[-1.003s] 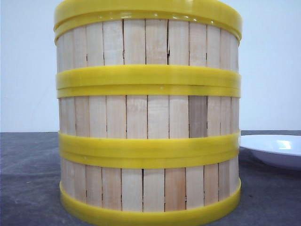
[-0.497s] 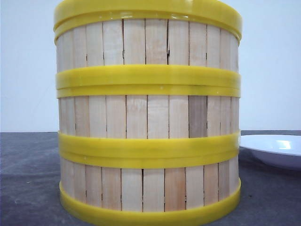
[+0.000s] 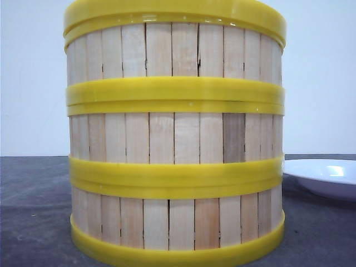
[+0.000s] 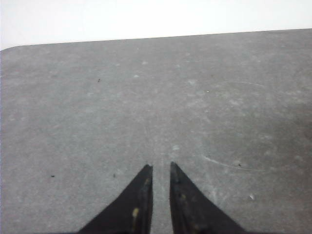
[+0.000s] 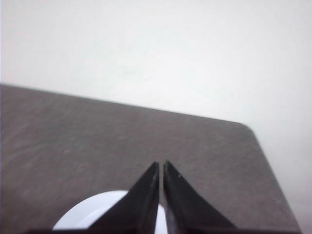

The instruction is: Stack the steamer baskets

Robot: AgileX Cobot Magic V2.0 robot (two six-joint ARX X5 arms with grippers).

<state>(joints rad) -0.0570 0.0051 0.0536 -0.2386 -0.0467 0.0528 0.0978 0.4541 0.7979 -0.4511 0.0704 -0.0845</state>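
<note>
Steamer baskets, count: three, alike, stacked in one column; top basket (image 3: 175, 53), middle basket (image 3: 175, 136), bottom basket (image 3: 175, 222).
Stack location: close to the front camera, centre-left of that view, standing on the dark grey table (image 3: 33, 211); the bottom basket's lower rim rests on the table surface.
Stack axis: vertical. Each basket is round and shallow, its flat faces horizontal; the column stands upright with no visible tilt, and the walls line up flush from tier to tier.
Basket build: pale vertical wooden slats between yellow rims; where two baskets meet, the rims form a double yellow band. One darker slat sits right of centre in the middle basket.
Basket interiors: not visible from the front view; the top rim is cut by the frame edge.
White plate, count: one (image 3: 325, 175), on the table just right of the stack, partly cut by the right frame edge; whether it touches the bottom basket cannot be told. Its rim also shows in the right wrist view (image 5: 87, 214), behind the fingers.
Left tool (image 4: 161, 168): fingertips narrow, a slim gap between them, nothing held; over bare table.
Right tool (image 5: 161, 165): fingertips nearly closed, only a hairline gap, nothing held; above the plate, near the table's far right corner.
Arms in front view: neither visible.
Background: plain white wall (image 3: 33, 83).
</note>
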